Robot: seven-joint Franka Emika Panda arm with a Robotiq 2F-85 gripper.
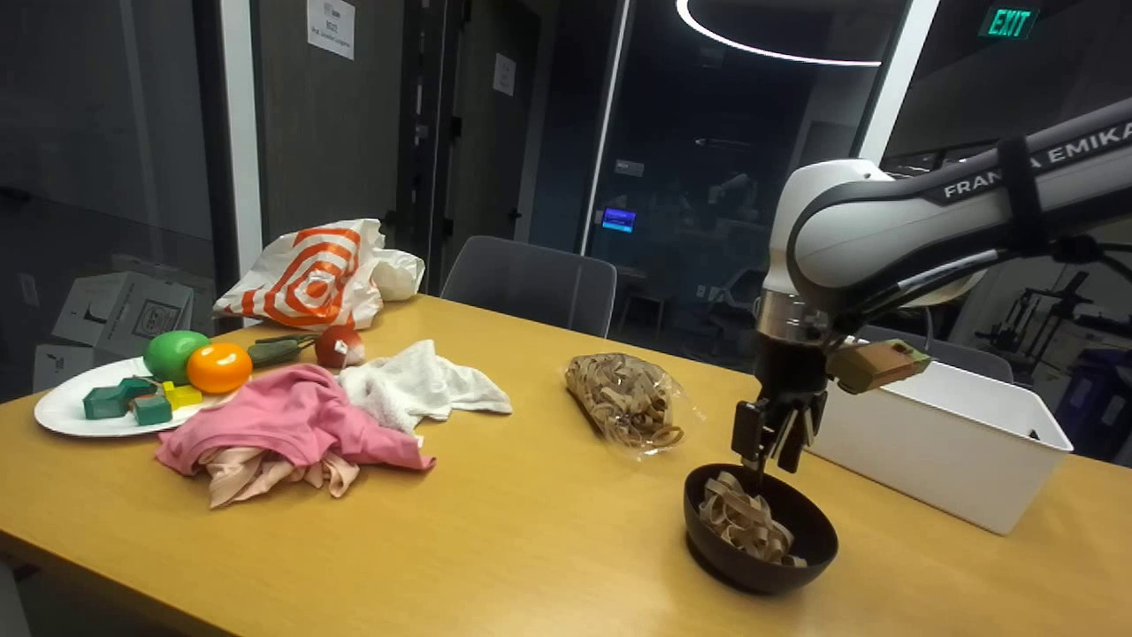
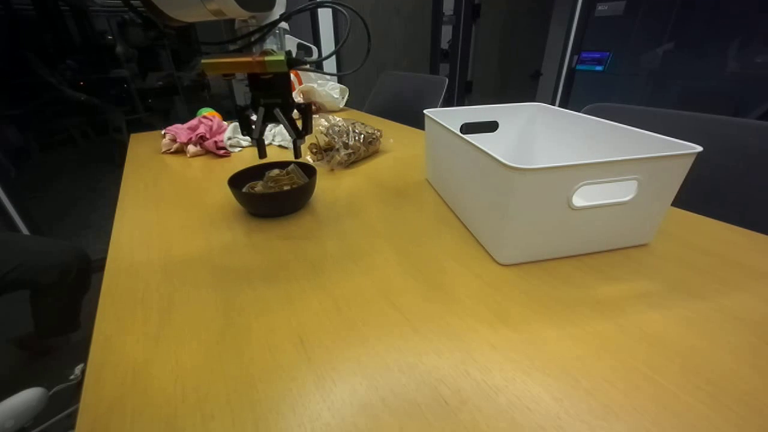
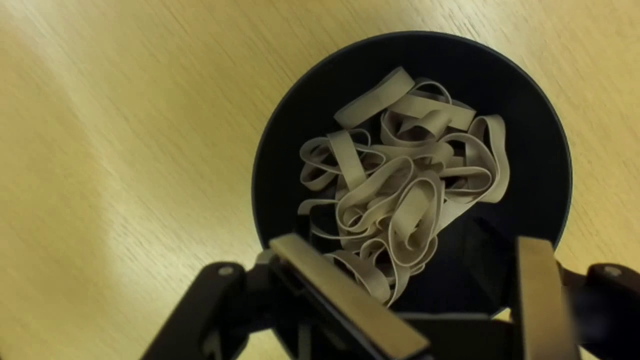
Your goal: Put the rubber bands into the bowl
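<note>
You get soft glare on the table (image 2: pixel 414 387); past its far edge, dimness and a bright light (image 1: pixel 796 58).

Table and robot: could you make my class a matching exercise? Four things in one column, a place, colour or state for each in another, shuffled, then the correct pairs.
Things
1. Loose rubber bands
2. Gripper
3. Pink cloth
4. Bin

Descriptions
A. Crumpled on the table
B. White and box-shaped
C. Inside the dark bowl
D. Open, jaws apart

Pairs: 1-C, 2-D, 3-A, 4-B
</note>
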